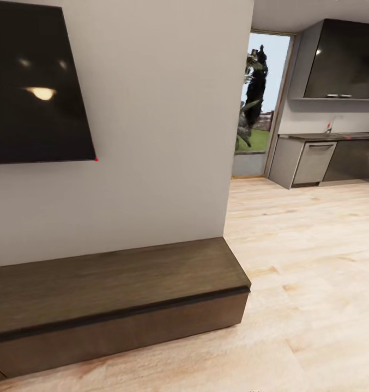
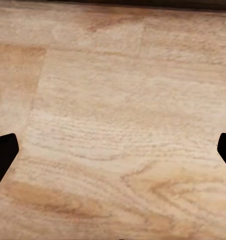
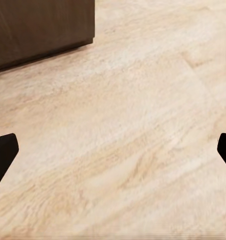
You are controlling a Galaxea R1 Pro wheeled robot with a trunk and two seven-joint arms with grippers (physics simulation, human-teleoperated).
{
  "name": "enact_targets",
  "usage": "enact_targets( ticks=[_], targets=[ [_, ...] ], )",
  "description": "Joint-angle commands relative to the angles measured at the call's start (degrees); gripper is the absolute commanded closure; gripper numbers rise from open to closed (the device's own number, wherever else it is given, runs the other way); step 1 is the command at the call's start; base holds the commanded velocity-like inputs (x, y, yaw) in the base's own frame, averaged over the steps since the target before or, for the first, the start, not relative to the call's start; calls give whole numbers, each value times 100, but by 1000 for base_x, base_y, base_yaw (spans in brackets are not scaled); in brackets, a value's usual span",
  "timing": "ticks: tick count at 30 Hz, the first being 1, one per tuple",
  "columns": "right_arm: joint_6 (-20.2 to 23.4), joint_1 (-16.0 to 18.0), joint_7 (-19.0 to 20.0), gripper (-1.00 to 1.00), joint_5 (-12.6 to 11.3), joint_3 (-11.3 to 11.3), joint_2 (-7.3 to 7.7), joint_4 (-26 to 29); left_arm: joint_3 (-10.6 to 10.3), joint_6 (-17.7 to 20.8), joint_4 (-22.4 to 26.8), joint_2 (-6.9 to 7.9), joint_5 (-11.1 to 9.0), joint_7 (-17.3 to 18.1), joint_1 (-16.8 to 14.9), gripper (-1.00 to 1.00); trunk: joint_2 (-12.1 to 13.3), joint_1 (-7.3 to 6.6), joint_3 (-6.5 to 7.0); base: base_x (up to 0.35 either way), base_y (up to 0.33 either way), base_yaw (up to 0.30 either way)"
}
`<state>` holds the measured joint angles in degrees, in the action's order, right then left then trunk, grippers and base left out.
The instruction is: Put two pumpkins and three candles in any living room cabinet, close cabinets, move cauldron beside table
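The long, low, dark brown cabinet (image 1: 113, 294) stands against the grey wall in the head view, its drawer fronts shut and its top bare. One end of the cabinet (image 3: 40, 27) also appears in the right wrist view. My left gripper (image 2: 113, 152) hangs open over bare plank floor, with its dark fingertips (image 2: 4, 155) far apart at the picture's edges. My right gripper (image 3: 113, 152) is open too, over the floor a short way from the cabinet's end. Pumpkins, candles, cauldron and table are out of view.
A black wall TV (image 1: 34, 81) hangs above the cabinet. Right of the wall's end, light wood floor (image 1: 309, 261) runs to a kitchen with glossy dark cupboards (image 1: 345, 60), a grey dishwasher (image 1: 313, 162) and a glass door (image 1: 258, 98).
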<state>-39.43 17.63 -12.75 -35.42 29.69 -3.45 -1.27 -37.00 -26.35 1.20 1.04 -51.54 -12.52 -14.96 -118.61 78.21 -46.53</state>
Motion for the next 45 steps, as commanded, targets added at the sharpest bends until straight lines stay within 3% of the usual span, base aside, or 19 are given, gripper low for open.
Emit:
enact_targets(
  ticks=[1, 8, 18, 37, 45],
  targets=[
    [-11, 2, -42, -100, 7, 50, -5, -12, -51, -29, 12, 0, -5, -49, 11, -100, -2, -1, -5, 0, 0, -189],
    [11, -5, -35, -100, 25, 61, -11, -5, -54, -81, 12, -11, -4, -49, 28, -100, -2, -1, -5, 0, -6, -243],
    [41, -5, -68, -100, 34, 54, 22, -5, -53, -81, 12, -7, -1, -49, 29, -100, -2, -1, -5, -28, -242, -257],
    [59, -5, -51, -100, -7, 46, 38, -5, -53, -81, 14, -25, 4, -49, 29, -100, -2, -1, -5, 0, -5, -283],
    [59, -5, -54, -100, -9, 46, 29, -5, -48, -81, 20, -152, 5, -50, 29, -100, -2, -1, -5, 0, 0, -276]
  ],
)
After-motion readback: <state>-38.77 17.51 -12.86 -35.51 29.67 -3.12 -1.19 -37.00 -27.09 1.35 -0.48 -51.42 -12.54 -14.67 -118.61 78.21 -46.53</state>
